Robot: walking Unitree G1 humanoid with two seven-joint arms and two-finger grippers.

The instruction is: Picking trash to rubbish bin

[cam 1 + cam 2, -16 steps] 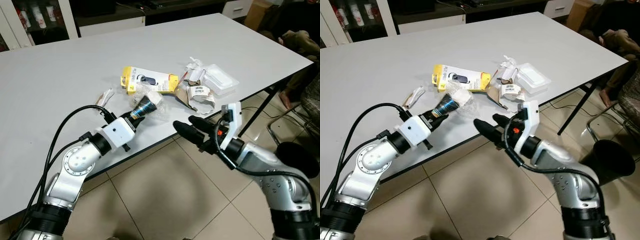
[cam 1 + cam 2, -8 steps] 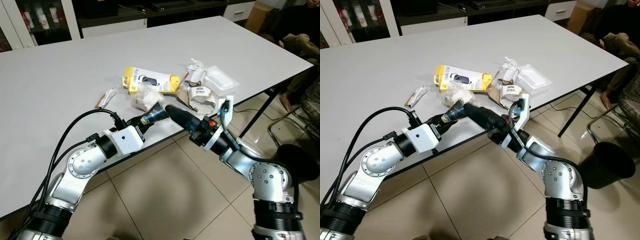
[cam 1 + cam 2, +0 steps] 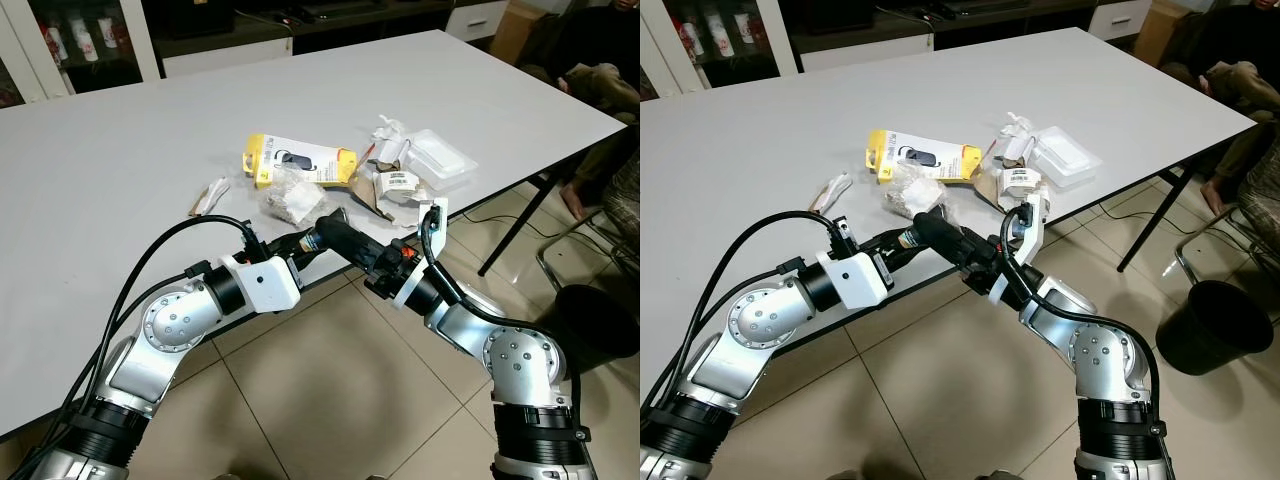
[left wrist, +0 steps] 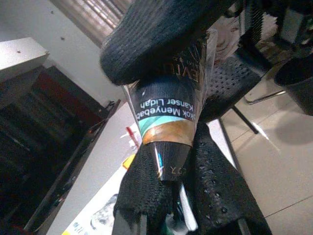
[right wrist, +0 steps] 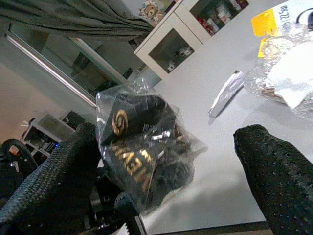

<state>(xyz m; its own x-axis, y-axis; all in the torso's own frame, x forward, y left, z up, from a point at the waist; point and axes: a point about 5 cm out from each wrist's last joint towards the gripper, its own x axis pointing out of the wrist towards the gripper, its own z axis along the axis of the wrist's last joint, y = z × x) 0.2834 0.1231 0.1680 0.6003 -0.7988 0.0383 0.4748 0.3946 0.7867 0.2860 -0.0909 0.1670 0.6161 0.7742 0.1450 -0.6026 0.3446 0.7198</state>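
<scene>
My left gripper (image 4: 166, 196) pinches the black wrapper (image 4: 168, 112) just off the table's (image 3: 120, 150) near edge. My right gripper (image 5: 171, 161) is spread wide around it. I think it's a hand-over; next the right one squeezes, then goes to the bin (image 3: 1210, 325).

Black wrapper (image 4: 168, 120) upper part hidden by right tool (image 5: 171, 161); its small gold lettering too blurred to read.
</scene>
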